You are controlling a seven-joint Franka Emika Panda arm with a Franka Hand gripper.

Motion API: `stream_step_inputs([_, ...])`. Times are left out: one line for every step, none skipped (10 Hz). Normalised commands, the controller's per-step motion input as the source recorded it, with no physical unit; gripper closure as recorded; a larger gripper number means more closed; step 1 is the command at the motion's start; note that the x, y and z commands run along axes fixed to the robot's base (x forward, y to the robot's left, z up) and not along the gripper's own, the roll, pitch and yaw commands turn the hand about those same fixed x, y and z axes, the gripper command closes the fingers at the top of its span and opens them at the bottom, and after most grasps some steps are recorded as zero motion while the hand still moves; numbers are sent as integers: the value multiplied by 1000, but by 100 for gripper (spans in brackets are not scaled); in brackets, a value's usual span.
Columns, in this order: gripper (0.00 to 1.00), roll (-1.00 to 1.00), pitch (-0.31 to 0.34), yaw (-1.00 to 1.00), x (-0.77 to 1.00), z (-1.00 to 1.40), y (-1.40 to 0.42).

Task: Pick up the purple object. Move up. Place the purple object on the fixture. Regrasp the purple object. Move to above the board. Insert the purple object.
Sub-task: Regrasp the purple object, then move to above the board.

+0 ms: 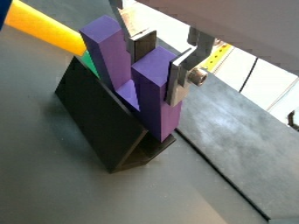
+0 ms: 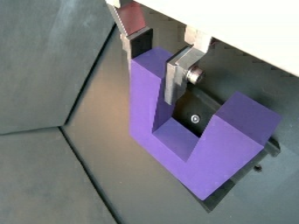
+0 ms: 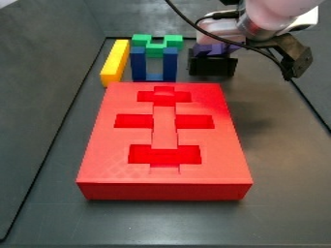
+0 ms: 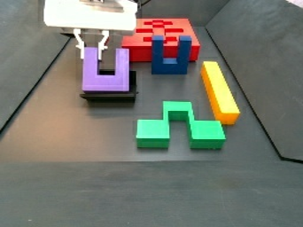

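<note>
The purple object (image 4: 104,82) stands on the fixture (image 4: 109,96) with its two prongs pointing up, left of the board (image 4: 193,43). My gripper (image 4: 98,44) hangs just above it and is closed on one prong. In both wrist views the fingers straddle the top of one prong (image 1: 152,87) (image 2: 149,96): one finger sits inside the U and the other rests against the outer face. The gripper (image 1: 162,61) (image 2: 160,59) holds the purple object. The fixture (image 1: 100,114) (image 2: 194,115) shows dark under and behind the block. In a side view the arm covers most of the purple object (image 3: 214,46).
A blue block (image 4: 169,55) stands against the board's (image 3: 104,145) near edge. A yellow bar (image 4: 219,89) lies to its right and a green block (image 4: 178,129) lies in front. Dark walls enclose the floor.
</note>
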Motion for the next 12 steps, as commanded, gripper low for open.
stream_step_inputs([100,0,0,0,0,0,0])
stream_step_inputs([100,0,0,0,0,0,0])
stream_step_inputs([100,0,0,0,0,1400,0])
stream_step_inputs([100,-82,-23,-36,8,1400,-13])
stream_step_inputs([100,-119,-8,-42,-12,1400,6])
stream_step_inputs([100,-82,7,-35,-1,1400,11])
stream_step_inputs([100,-46,40,-32,9,1400,-9])
stream_step_inputs([100,-19,62,-22,10,1400,-9])
stream_step_inputs([100,-17,80,-14,18,891,-6])
stream_step_inputs([100,-1,94,-1,33,459,-11])
stream_step_inputs([100,10,108,18,55,182,-16])
stream_step_inputs([100,-1000,114,-175,-1225,269,-1400])
